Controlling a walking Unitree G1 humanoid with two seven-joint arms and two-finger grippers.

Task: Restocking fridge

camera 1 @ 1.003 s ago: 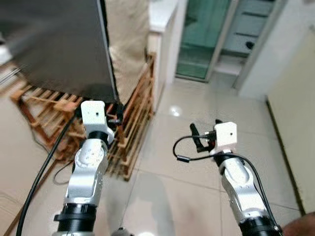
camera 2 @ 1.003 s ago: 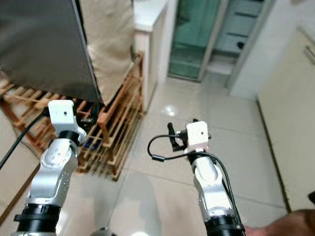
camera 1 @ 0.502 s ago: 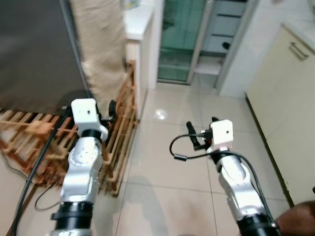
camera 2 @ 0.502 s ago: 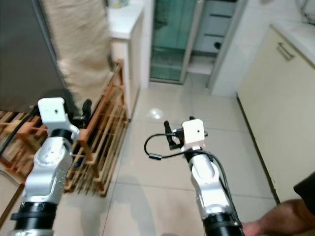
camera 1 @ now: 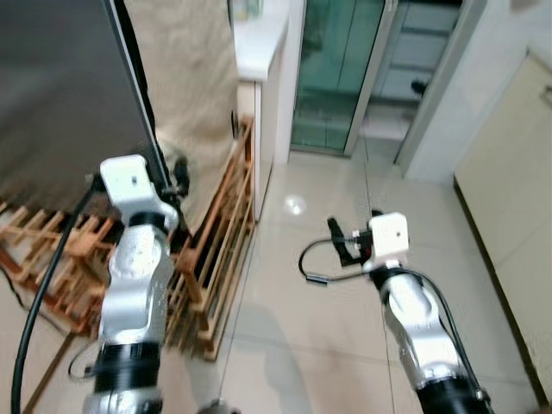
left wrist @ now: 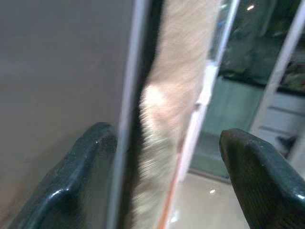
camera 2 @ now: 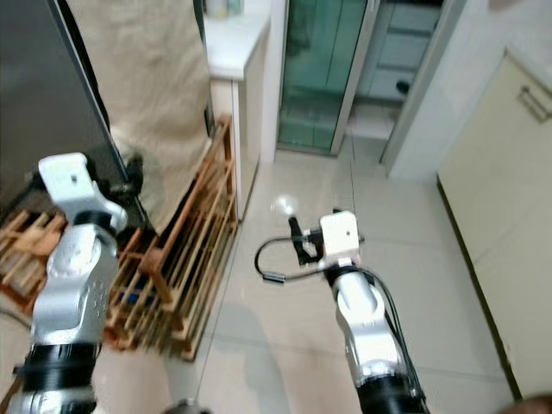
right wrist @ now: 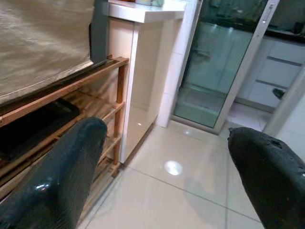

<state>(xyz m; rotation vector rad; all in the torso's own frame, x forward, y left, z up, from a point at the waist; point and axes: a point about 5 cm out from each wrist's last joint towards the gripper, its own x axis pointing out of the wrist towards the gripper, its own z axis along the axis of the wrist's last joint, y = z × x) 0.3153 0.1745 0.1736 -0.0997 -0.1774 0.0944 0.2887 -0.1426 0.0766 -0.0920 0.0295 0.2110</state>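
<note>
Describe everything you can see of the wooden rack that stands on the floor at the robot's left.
The wooden rack is a low frame of reddish-brown slats and posts, which looks like plain varnished wood. It stands upright on the pale tiled floor, beside a white counter. A beige cloth hangs over the side of the fridge that stands on top of it. Dark flat things lie on its shelves, too blurred to name. The left gripper is raised just above it, against a dark grey panel.

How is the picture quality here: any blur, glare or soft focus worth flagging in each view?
Left eye view: the left gripper and arm are motion-smeared by the dark fridge, and a lamp glints off the floor tiles. Left wrist view: soft throughout, with the beige cloth blurred. Right wrist view: the wooden rack and glass door are fairly sharp, while the near fingers are out of focus.
</note>
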